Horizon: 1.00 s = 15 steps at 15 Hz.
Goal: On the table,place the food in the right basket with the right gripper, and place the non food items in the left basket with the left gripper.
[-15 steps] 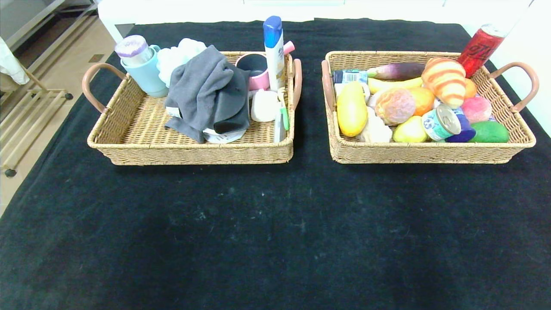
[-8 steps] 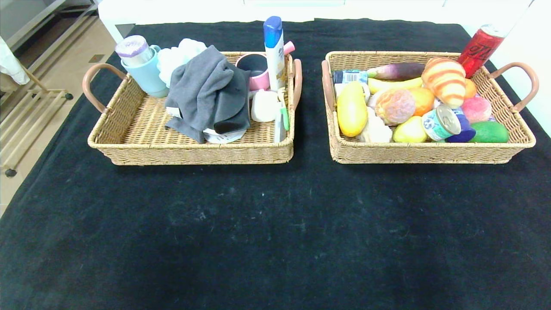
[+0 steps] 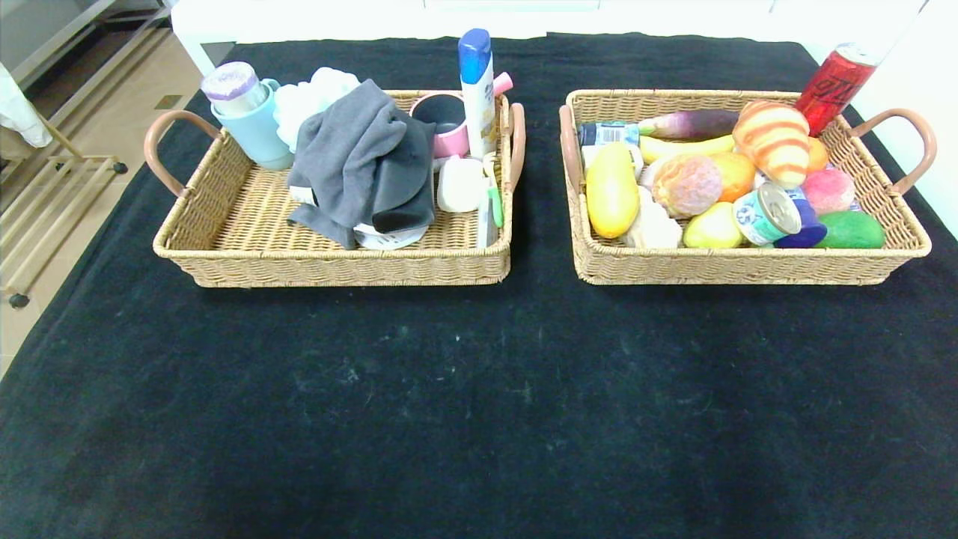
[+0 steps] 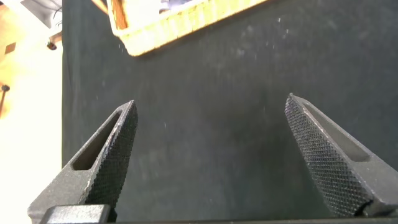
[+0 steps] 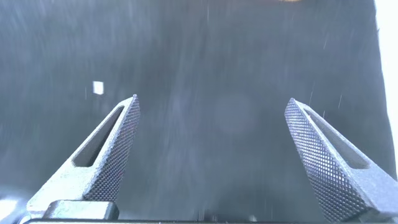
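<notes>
The left basket (image 3: 224,258) holds non food items: a grey cloth (image 3: 363,161), a light blue cup (image 3: 251,123), a pink mug (image 3: 449,120), a white bottle with a blue cap (image 3: 477,86). The right basket (image 3: 748,266) holds food: a yellow fruit (image 3: 611,191), a striped croissant (image 3: 775,142), a banana (image 3: 685,146), a tin can (image 3: 767,213), a red drink can (image 3: 834,86). Neither arm shows in the head view. My left gripper (image 4: 211,109) is open over bare black cloth, a corner of the left basket (image 4: 168,28) beyond it. My right gripper (image 5: 211,106) is open over bare black cloth.
A black cloth (image 3: 479,389) covers the table; nothing lies on it between me and the baskets. The floor and a wooden rack (image 3: 45,202) lie beyond the table's left edge. A white surface (image 3: 935,112) borders the right side.
</notes>
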Motion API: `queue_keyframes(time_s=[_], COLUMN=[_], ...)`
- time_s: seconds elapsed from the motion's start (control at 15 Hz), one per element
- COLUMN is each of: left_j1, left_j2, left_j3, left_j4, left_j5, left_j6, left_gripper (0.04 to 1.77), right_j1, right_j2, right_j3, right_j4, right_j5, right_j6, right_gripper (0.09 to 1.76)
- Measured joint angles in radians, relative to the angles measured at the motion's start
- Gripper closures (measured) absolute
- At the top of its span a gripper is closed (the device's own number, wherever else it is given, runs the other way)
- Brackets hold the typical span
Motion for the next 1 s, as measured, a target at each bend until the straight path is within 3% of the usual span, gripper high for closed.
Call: queue_keyframes(time_s=[0.13, 0.47, 0.73, 1.0], left_j1=[0.001, 0.001, 0.001, 0.001], left_j2=[-0.031, -0.051, -0.053, -0.053], left_j3=[0.049, 0.297, 0.475, 0.574], left_j4=[-0.052, -0.372, -0.441, -0.441], left_j5=[0.011, 0.048, 0.097, 0.101], left_j6=[-0.016, -0.063, -0.069, -0.106], left_gripper=[0.09, 0.09, 0.09, 0.09], right_j1=[0.001, 0.002, 0.002, 0.001], right_j2=[-0.035, -0.060, -0.061, -0.061], right_j3=[0.081, 0.340, 0.624, 0.705], right_j4=[-0.141, -0.417, -0.746, -0.683], right_j5=[-0.008, -0.058, -0.099, -0.156], right_j6=[0.027, 0.044, -0.035, -0.043], right_gripper=[0.15, 0.14, 0.14, 0.14])
